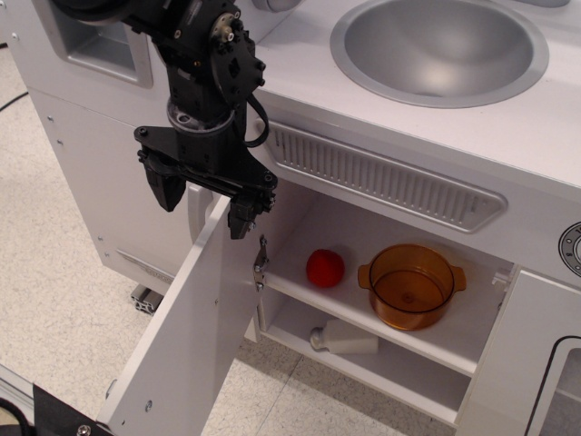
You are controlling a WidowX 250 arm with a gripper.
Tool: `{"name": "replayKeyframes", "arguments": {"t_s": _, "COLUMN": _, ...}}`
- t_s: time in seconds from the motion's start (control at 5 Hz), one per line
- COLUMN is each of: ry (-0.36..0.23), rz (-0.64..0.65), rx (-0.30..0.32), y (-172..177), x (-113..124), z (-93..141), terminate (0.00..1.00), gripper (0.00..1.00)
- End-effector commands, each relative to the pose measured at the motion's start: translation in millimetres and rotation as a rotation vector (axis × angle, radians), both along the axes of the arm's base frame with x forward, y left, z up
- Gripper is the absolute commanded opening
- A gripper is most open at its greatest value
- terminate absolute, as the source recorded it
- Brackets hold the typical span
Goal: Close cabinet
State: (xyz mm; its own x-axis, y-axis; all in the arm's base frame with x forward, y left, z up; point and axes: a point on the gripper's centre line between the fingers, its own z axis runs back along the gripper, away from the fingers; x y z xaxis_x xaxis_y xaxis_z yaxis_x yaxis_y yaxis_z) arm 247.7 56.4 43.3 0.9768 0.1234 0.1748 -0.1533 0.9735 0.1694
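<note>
The cabinet [390, 263] is a white toy-kitchen compartment with one inner shelf [363, 322]. Its squarish white door [186, 336] swings wide open toward the lower left, and a metal hinge [260, 263] shows at its inner edge. My black gripper [201, 193] hangs over the door's top edge, fingers open, one on each side of the edge. It holds nothing. The door's handle shows past its top edge.
A red ball [325, 268] and an orange transparent pot [410, 286] sit on the shelf. A white bottle-like object [345, 341] lies on the cabinet floor. A grey sink basin [440, 50] is in the countertop above. A vent grille [381, 177] runs above the opening.
</note>
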Motion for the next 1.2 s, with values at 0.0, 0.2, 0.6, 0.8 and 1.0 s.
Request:
{"name": "replayKeyframes", "arguments": {"t_s": 0.0, "ry": 0.0, "rz": 0.0, "rx": 0.0, "y": 0.0, "x": 0.0, "z": 0.0, "terminate": 0.0, "gripper": 1.0}}
{"name": "replayKeyframes", "arguments": {"t_s": 0.2, "ry": 0.001, "rz": -0.05, "rx": -0.097, "y": -4.3, "x": -26.3, "z": 3.0, "terminate": 0.0, "gripper": 1.0}}
{"name": "replayKeyframes", "arguments": {"t_s": 0.6, "ry": 0.027, "rz": -0.087, "rx": -0.1, "y": -0.9, "x": -64.6, "z": -13.3, "terminate": 0.0, "gripper": 1.0}}
{"name": "replayKeyframes", "arguments": {"t_s": 0.8, "ry": 0.036, "rz": -0.079, "rx": -0.083, "y": -2.6, "x": -75.2, "z": -30.9, "terminate": 0.0, "gripper": 1.0}}
{"name": "replayKeyframes", "arguments": {"t_s": 1.0, "ry": 0.056, "rz": -0.053, "rx": -0.089, "y": -10.3, "x": -73.2, "z": -43.4, "terminate": 0.0, "gripper": 1.0}}
